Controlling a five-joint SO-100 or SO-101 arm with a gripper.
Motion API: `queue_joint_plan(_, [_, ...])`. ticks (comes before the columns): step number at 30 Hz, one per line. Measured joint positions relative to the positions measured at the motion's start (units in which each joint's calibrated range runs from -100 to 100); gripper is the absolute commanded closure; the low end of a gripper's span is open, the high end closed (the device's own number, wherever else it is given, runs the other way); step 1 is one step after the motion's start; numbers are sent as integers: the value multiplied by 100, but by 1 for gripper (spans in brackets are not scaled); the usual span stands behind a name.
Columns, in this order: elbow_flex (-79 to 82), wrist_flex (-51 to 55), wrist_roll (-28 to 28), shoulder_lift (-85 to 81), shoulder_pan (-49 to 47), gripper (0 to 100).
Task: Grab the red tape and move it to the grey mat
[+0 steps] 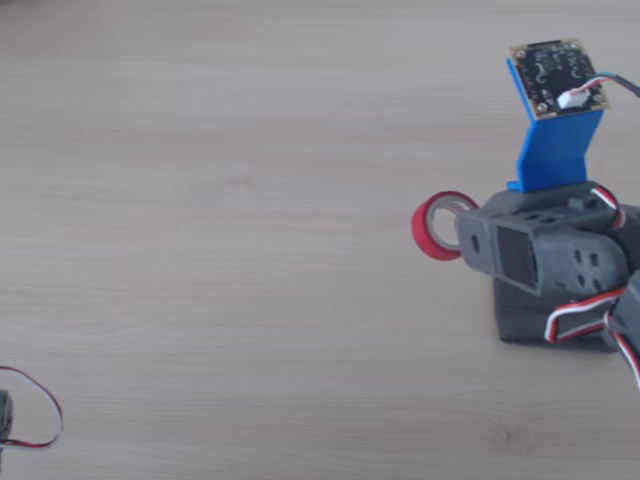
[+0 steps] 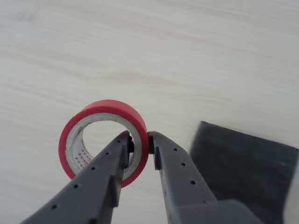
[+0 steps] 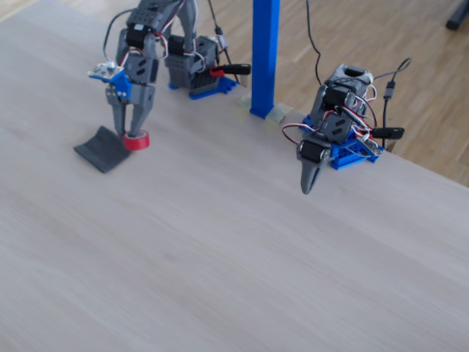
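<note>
Gripper (image 2: 140, 142) nearly closed, pinched wall of red tape (image 2: 100, 112) w/ one finger inside core, tape just beside grey mat (image 2: 243, 163), on table (image 2: 140, 46).

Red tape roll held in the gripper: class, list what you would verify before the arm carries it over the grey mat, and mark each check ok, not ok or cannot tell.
1. Grip: gripper pinches the wall of the red tape, one finger inside the core, one outside: ok.
2. Tape clear of the table: cannot tell.
3. Grey mat located, right beside the tape in the wrist view: ok.
4. Tape already over the mat: not ok; in the fixed view it sits beside the mat's edge.
5. Nothing lying between tape and mat: ok.
</note>
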Motion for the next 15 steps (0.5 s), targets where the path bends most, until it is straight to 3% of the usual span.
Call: queue_joint_plan(15, [815,0,0,-1174,1622,98])
